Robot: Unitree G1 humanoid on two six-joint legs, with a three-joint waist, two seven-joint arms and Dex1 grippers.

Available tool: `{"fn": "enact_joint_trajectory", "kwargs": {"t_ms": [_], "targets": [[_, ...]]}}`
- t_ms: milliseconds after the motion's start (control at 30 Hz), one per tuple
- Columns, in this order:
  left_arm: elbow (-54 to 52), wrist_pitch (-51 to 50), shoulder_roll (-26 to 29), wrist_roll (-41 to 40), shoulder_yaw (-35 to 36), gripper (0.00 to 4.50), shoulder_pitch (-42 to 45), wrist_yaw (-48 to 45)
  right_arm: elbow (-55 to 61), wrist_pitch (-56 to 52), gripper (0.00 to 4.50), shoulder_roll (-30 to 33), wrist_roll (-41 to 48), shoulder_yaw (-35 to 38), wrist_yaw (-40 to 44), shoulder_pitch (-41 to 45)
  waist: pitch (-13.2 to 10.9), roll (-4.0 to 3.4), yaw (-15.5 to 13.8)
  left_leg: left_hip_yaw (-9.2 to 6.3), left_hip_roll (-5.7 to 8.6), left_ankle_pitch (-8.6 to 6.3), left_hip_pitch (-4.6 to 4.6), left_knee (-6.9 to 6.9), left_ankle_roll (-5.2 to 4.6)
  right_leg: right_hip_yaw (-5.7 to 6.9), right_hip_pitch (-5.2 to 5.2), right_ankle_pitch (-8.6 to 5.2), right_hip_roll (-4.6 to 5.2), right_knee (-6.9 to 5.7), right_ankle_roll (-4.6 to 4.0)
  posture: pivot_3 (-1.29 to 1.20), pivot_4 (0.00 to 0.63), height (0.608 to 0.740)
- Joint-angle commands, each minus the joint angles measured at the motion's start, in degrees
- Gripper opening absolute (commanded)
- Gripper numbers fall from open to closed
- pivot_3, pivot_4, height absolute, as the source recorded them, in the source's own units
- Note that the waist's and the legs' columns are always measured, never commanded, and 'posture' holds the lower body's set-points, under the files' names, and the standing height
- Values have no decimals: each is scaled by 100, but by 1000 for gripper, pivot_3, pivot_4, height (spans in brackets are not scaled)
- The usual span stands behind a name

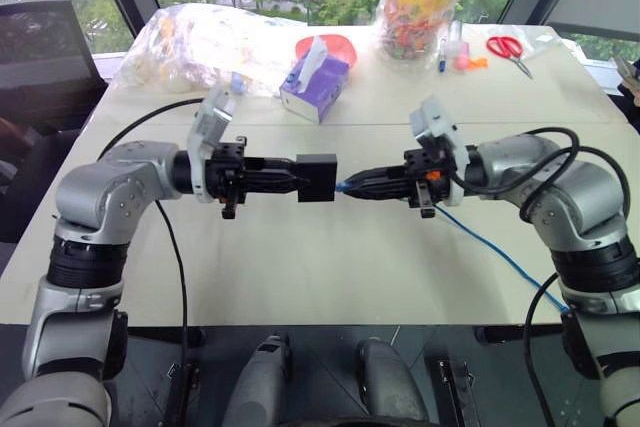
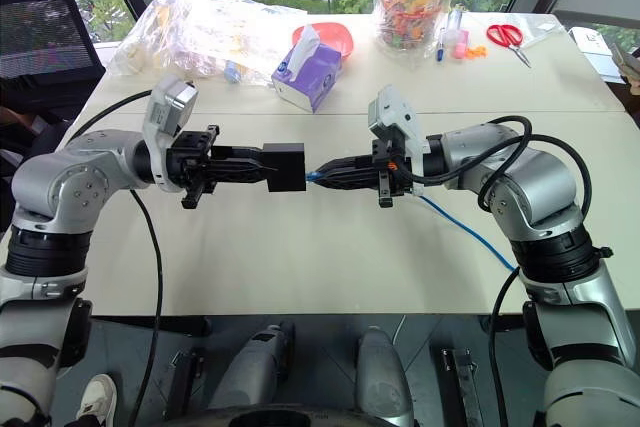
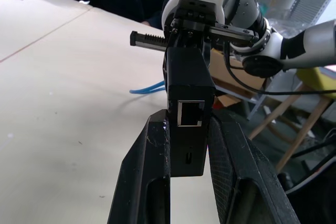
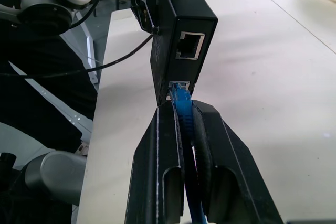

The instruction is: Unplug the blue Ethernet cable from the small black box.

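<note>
Above the desk (image 1: 330, 267), the left hand (image 1: 296, 179) clamps the small black box (image 1: 316, 178); the right hand (image 1: 352, 187) pinches the blue Ethernet cable (image 1: 495, 249) just behind its plug (image 4: 180, 94). Plug sits at the socket mouth; separation appears incomplete. Pull-out remains.

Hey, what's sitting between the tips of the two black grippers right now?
The small matte-black box, clamped in the left gripper, and the blue Ethernet cable's plug, pinched by the right gripper, apparently still in the socket. The eye views show this.
</note>
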State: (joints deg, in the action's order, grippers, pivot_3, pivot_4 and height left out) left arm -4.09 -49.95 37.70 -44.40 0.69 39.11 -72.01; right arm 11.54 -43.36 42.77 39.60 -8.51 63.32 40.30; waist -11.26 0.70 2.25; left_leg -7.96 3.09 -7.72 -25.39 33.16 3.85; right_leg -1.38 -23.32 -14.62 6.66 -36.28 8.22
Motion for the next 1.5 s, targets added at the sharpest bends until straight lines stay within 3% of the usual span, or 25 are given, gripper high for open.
{"fn": "enact_joint_trajectory", "kwargs": {"t_ms": [33,233,333,433,1067,1167,1267,1500], "targets": [[-138,-95,183,-422,360,420,125,-261,-253,-29,106,302,-432,265,-278,-108,0,0,0,0,0,0,0,0,0,0,0,0,0,0,0,0,150,728],[-177,591,42,27,214,420,-18,-179,81,-719,106,99,308,532,-425,-96,0,0,-8,0,0,0,0,0,0,0,0,0,1,0,-1,0,150,728],[-171,803,-25,101,149,420,-44,-146,221,-1071,1155,-30,683,698,-591,-111,0,2,-22,0,0,0,0,0,0,0,0,-1,2,1,-3,0,150,728],[-185,903,-84,98,122,420,-35,-121,373,-1371,2516,-123,841,764,-770,-129,0,2,-27,1,1,0,-2,0,0,0,-1,-1,3,2,-3,0,150,728],[-210,1047,-142,160,15,420,-141,-178,597,-2027,2516,-379,1661,1094,-1253,12,0,2,-26,1,0,-1,-3,0,-2,0,-1,-1,3,4,-3,0,150,728],[-202,1050,-148,162,21,420,-134,-173,616,-2013,1653,-375,1654,1063,-1248,12,0,2,-26,1,0,-1,-3,0,-2,0,-1,-1,3,4,-3,0,150,728],[-197,1063,-154,176,21,420,-136,-176,634,-2015,173,-392,1639,1030,-1269,10,0,2,-25,1,0,-1,-4,-1,-2,0,-1,-1,3,4,-3,0,150,728],[-200,1055,-167,187,13,420,-127,-163,647,-2026,173,-405,1651,1024,-1287,23,0,2,-26,1,0,-1,-4,-1,-2,0,-2,-1,3,5,-3,0,150,728]]}}
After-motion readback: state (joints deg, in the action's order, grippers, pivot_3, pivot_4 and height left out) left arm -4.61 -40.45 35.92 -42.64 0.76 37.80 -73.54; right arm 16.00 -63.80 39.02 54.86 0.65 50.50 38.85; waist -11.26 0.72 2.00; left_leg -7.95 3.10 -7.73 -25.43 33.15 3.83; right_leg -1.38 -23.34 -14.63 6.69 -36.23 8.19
